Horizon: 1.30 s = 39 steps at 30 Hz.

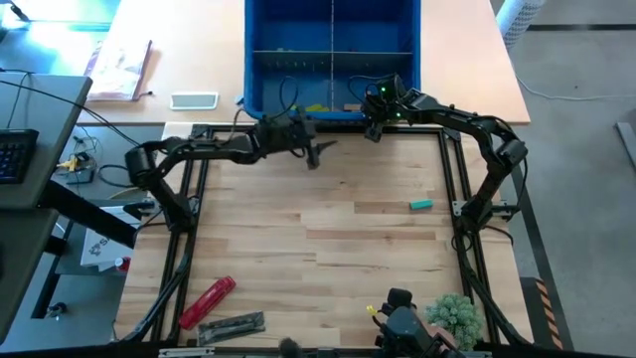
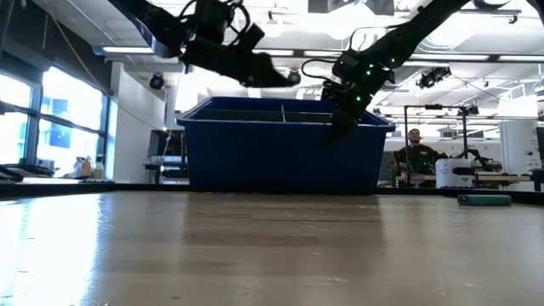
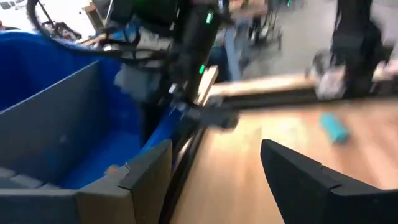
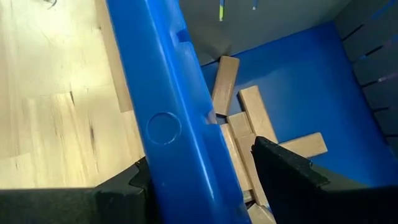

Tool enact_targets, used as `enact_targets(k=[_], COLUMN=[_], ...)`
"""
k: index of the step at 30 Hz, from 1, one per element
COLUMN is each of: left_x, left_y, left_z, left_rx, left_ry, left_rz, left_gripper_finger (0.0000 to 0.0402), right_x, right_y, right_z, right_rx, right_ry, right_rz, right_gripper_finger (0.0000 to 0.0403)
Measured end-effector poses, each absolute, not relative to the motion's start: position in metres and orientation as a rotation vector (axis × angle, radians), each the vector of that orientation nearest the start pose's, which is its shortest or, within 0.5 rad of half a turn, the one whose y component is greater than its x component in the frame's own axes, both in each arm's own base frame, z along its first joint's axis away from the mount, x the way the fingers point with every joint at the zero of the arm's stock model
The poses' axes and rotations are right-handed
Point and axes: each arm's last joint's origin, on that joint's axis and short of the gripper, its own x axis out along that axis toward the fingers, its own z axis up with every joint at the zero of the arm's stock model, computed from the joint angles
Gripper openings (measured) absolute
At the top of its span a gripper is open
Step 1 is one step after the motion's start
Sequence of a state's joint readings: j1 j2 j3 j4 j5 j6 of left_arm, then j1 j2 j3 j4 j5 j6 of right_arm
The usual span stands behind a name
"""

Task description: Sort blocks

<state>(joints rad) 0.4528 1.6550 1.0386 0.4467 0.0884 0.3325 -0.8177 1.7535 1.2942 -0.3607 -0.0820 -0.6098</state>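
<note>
On the tabletop only one teal block (image 1: pixel 420 205) remains; tan blocks (image 4: pixel 247 134) lie sorted in the blue bin (image 1: pixel 260 80). Left gripper (image 1: pixel 312 152) open, empty, beside bin. Right gripper (image 1: pixel 373 124) parted, empty, astride bin's wall. Sorting looks nearly finished.

A robotics lab: ceiling strip lights (image 2: pixel 476 59), equipment benches (image 2: pixel 501 177), and a seated person (image 2: pixel 414 153) behind.

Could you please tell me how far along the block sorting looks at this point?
Nearly finished. Several tan wooden blocks already lie in one compartment of the blue plastic bin. Nothing is in hand: the left gripper is open and empty by the bin's near wall, the right gripper straddles that wall. One teal block remains on the wooden table.
</note>
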Motion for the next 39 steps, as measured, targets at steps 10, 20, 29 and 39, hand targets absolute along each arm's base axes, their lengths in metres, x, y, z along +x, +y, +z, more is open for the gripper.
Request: enact_targets(k=[10,20,29,39], left_x=[0.285,0.269,0.262,0.261], left_y=[0.222,0.237,0.238,0.239], left_z=[0.240,0.231,0.221,0.221], left_rx=[0.258,0.277,0.383,0.369], left_ry=[0.513,0.616,0.731,0.732], left_rz=[0.501,0.534,0.557,0.563], left_gripper_finger=[0.0228,0.0228,0.0227,0.0227], right_x=[0.262,0.262,0.268,0.271], right_y=[-0.276,-0.276,-0.264,-0.236], right_z=[0.238,0.238,0.245,0.262], right_rx=[-0.195,-0.212,-0.411,-0.525], right_ry=[0.925,0.930,1.018,1.093], right_rz=[-0.430,-0.422,-0.407,-0.386], right_gripper_finger=[0.0194,0.0194,0.0194,0.0194])
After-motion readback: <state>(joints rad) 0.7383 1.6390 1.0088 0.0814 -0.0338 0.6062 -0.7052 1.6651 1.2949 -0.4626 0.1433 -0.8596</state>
